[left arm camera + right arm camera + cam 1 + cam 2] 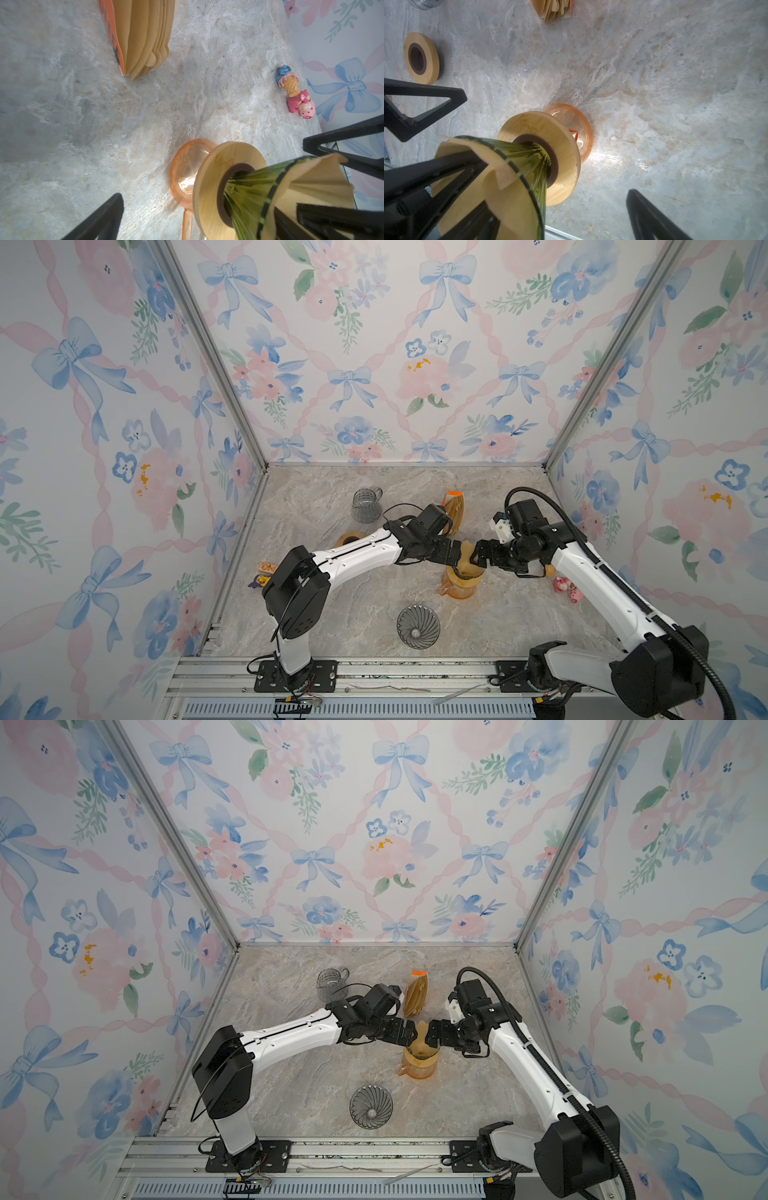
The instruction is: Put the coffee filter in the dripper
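Observation:
A green glass dripper (249, 193) with a wooden collar (209, 187) stands on an orange carafe (459, 589) in the middle of the table. A tan paper coffee filter (467, 551) sits in its cone and sticks up above the rim; it also shows as the filter (512, 203) in the right wrist view. My left gripper (455, 558) and right gripper (478, 559) meet over it from opposite sides. Both are open. Each has one finger inside the filter cone and the other finger (99, 220) (645, 212) outside the dripper, clear of it.
A grey ribbed dripper (418, 625) lies near the front edge. A glass pitcher (365, 505), a pack of filters (455, 510) and a spare wooden ring (421, 58) are farther back. Small toys lie at the right wall (301, 104) and at the left wall (266, 572).

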### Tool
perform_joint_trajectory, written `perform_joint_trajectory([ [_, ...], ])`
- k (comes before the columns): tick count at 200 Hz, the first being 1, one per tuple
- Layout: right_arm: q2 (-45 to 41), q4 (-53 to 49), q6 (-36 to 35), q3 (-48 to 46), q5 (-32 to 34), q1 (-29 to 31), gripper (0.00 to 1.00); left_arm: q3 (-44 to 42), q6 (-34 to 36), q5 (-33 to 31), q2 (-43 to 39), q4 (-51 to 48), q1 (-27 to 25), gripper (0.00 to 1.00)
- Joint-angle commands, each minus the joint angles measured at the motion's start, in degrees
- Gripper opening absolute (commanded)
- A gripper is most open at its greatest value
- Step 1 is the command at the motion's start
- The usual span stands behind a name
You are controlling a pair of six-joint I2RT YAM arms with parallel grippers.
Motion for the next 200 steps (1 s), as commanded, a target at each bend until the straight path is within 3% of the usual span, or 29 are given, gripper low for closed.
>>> perform_joint_trajectory([
  [1, 1.2, 1.8, 0.7, -0.4, 1.4, 1.3, 0.95, -0.1, 0.0, 0.6, -1.7, -0.2, 0.2, 0.98],
  [72, 5.6, 2.0, 1.3, -1.0, 9.2, 4.2, 0.95, -0.5, 0.0, 0.3, -1.4, -0.3, 0.4, 0.98],
  [200, 7.2, 3.4, 0.6, -2.3, 7.2, 3.6, 0.95, 1.1, 2.5, 5.5, -3.6, -0.1, 1.1, 0.98],
])
